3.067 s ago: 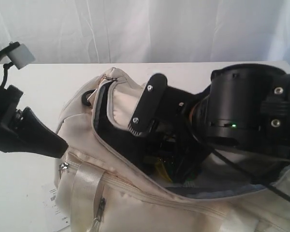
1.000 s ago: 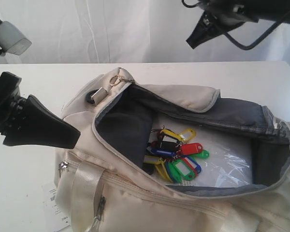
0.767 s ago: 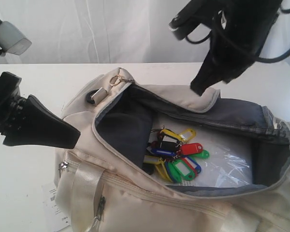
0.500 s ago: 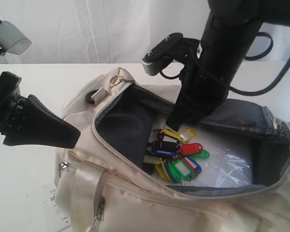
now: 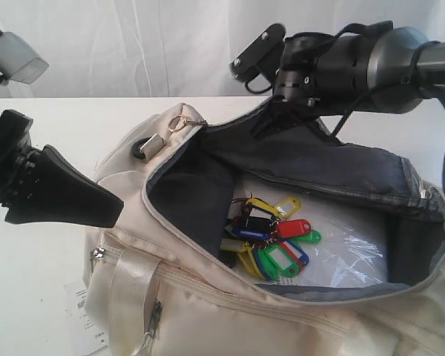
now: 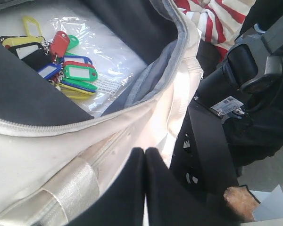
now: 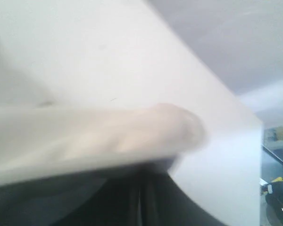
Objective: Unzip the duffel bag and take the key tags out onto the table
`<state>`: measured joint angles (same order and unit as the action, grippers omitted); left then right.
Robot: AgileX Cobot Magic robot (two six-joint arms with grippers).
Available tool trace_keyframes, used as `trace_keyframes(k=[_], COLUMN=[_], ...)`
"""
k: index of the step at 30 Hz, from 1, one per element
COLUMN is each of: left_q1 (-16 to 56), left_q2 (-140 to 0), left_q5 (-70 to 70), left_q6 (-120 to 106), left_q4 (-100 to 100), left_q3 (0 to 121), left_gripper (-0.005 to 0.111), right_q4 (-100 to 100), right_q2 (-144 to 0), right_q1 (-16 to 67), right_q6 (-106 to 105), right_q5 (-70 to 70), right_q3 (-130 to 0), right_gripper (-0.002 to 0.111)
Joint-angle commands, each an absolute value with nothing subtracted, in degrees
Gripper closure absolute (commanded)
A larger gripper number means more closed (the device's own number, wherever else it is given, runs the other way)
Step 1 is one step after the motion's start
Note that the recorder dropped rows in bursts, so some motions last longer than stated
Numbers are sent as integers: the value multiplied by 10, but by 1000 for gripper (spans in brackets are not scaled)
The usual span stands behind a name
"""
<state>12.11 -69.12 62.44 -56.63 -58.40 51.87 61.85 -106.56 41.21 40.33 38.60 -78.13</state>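
Observation:
The cream duffel bag (image 5: 208, 311) lies unzipped on the white table (image 5: 74, 126), its dark grey lining showing. The key tags (image 5: 271, 237), a bunch in red, yellow, green and blue, rest inside it on a clear packet; they also show as key tags (image 6: 66, 66) in the left wrist view. My right gripper (image 5: 267, 117) is shut on the bag's far flap and holds it raised; the right wrist view is blurred, with cream fabric over the right gripper (image 7: 140, 174). My left gripper (image 5: 113, 209) is shut and empty beside the bag's left end, and appears shut as left gripper (image 6: 145, 151) over the front pocket.
A clear plastic packet (image 5: 348, 256) lies under the tags. A white barcode label (image 5: 85, 311) sticks out under the bag's front left corner. The zipper pull ring (image 5: 179, 122) sits at the bag's far left end. A white curtain hangs behind.
The right arm came down from the upper right to the bag's far flap, closed on it and lifted it, hiding the cream edge. The left arm and key tags stayed put.

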Motion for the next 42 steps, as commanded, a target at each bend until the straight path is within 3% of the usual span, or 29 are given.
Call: trace_keyframes(k=[1, 7, 13, 19, 24, 28, 33, 42], left_q1=[121, 121, 121, 121, 121, 121, 121, 124], left_q2=[-686, -686, -686, -686, -686, -686, -687, -705], left_q5=[636, 636, 636, 641, 641, 612, 574, 563], left_q6=[-571, -571, -571, -588, -639, -717, -692, -465], left_q4=[-596, -599, -599, -599, -599, -634, -729, -507], left_q3=[515, 515, 515, 515, 515, 515, 535, 731], left_gripper=[107, 107, 107, 107, 107, 107, 107, 107], right_q4=[781, 708, 642, 349, 101, 86, 96, 125], right_q2=[-1054, -1031, -977, -820, -692, -615, -527, -457], right_q1=[409, 409, 411, 411, 411, 411, 411, 411], right_q6=[649, 523, 425, 178, -29, -55, -55, -43], right_q5=[420, 429, 534, 508, 574, 625, 581, 523], right_q3=[-782, -782, -781, -723, -644, -578, -533, -526], right_gripper=[108, 108, 108, 108, 108, 108, 108, 108])
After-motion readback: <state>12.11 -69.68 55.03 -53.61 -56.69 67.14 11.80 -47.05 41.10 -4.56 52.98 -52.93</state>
